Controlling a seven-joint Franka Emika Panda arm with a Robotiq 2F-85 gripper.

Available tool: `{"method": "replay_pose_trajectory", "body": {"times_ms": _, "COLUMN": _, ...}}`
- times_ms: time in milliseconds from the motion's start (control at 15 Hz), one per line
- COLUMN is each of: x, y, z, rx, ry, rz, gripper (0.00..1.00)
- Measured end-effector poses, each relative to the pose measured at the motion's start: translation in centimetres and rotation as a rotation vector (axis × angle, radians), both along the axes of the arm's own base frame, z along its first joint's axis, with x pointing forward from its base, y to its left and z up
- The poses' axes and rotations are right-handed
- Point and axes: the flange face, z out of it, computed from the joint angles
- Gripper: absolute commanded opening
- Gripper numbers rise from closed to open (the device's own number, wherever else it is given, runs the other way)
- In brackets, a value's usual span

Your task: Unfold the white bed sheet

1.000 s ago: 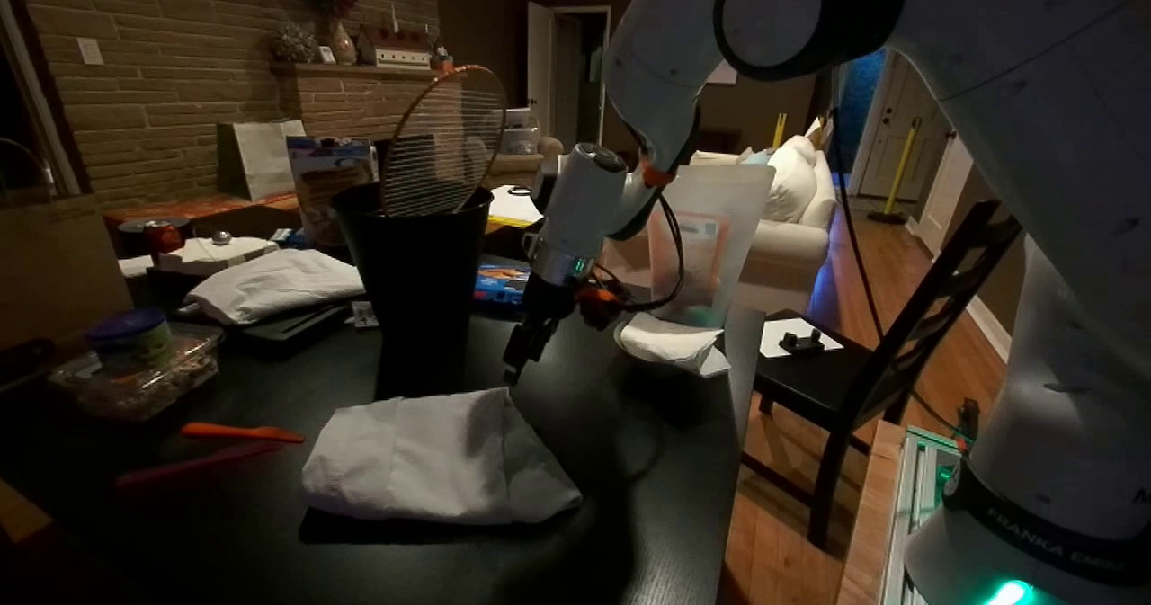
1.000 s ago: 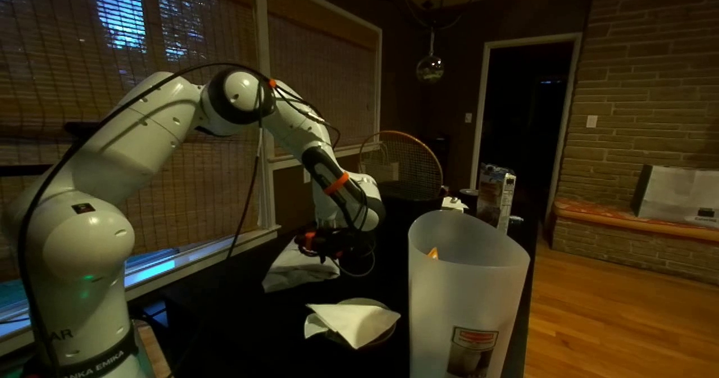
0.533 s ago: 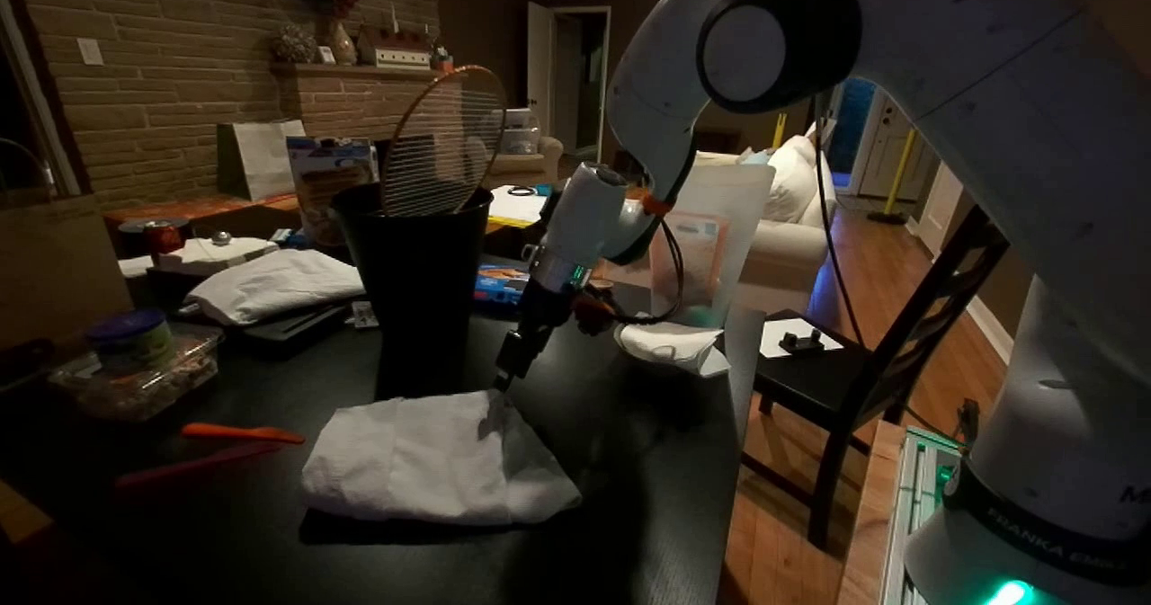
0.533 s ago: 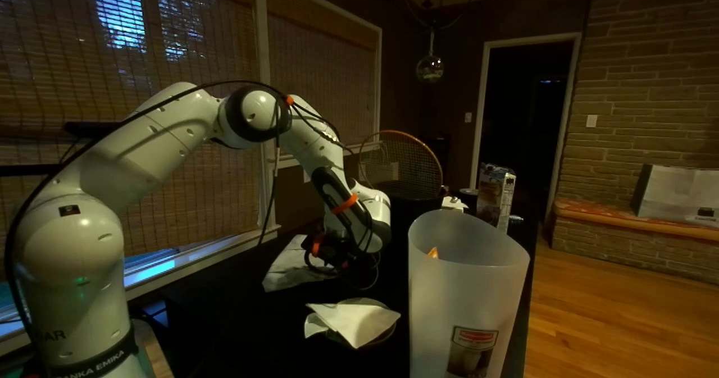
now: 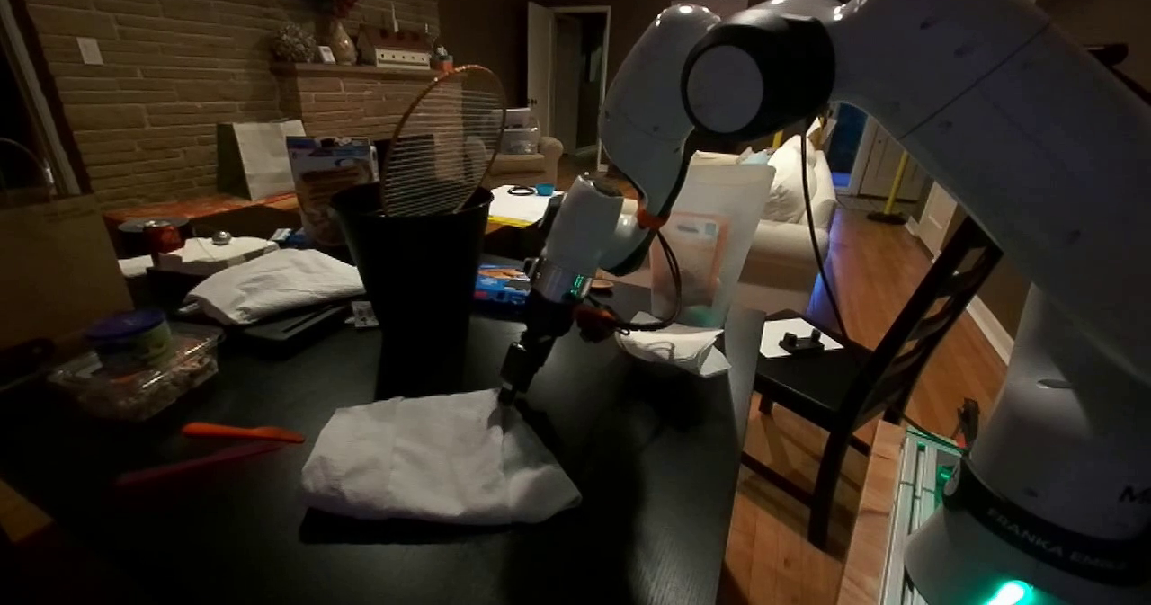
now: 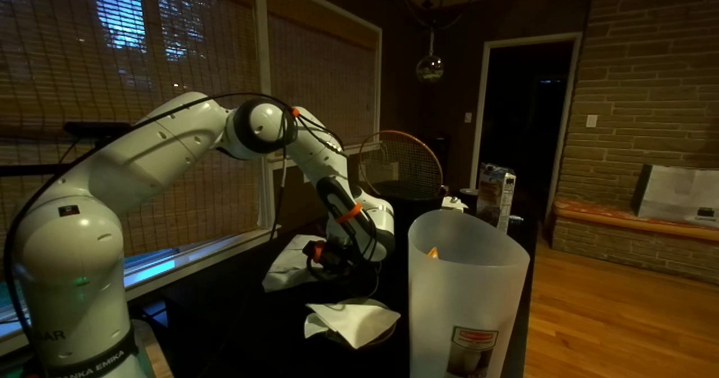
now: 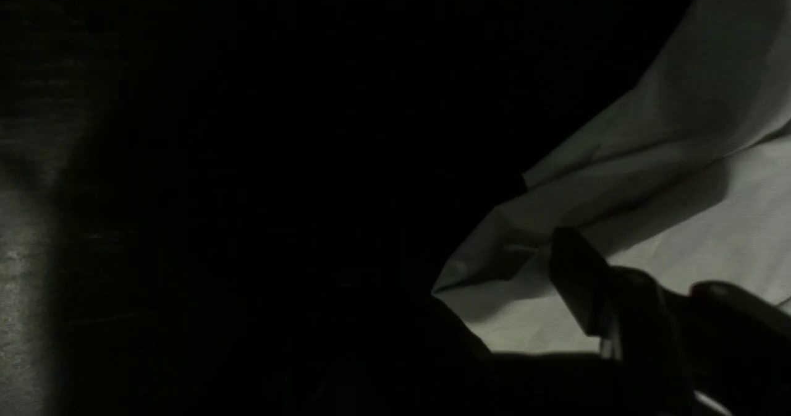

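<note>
Though the black hand [image 5: 508,396] is down at one corner of the large wrinkled white fabric bed sheet [image 5: 432,459], unfolding looks barely begun at best: nothing lies spread out. Left to do, by my judgement: secure a loose layer, lift, pull open, flatten. Sheet sits on the black wood-grain table [image 5: 679,497], in from the edge facing the white robot base [image 5: 1034,434]. Plain, soft-looking, bunched into a thick folded packet, creased on top, slanting flap toward that edge; wrist view shows overlapping layers at a pointed corner. Can't tell if the hand is spread or pinching; one finger [image 7: 579,280] shows over the sheet, the other is lost in darkness.
</note>
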Motion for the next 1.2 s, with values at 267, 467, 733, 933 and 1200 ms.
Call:
{"method": "replay_pose_trajectory", "body": {"times_ms": 267, "x": 0.9, "y": 0.1, "z": 0.2, "rx": -0.002, "ry": -0.024, "rz": 0.004, "gripper": 0.61}}
{"method": "replay_pose_trajectory", "body": {"times_ms": 467, "x": 1.6, "y": 0.4, "z": 0.2, "rx": 0.007, "ry": -0.044, "rz": 0.0, "gripper": 0.35}}
{"method": "replay_pose_trajectory", "body": {"times_ms": 733, "x": 2.3, "y": 0.6, "z": -0.6, "rx": 0.011, "ry": -0.053, "rz": 0.0, "gripper": 0.07}}
{"method": "replay_pose_trajectory", "body": {"times_ms": 933, "x": 2.5, "y": 0.6, "z": -1.0, "rx": 0.02, "ry": -0.042, "rz": 0.002, "gripper": 0.0}}
{"method": "replay_pose_trajectory", "body": {"times_ms": 1200, "x": 2.2, "y": 0.8, "z": -0.8, "rx": 0.048, "ry": -0.01, "rz": 0.015, "gripper": 0.01}}
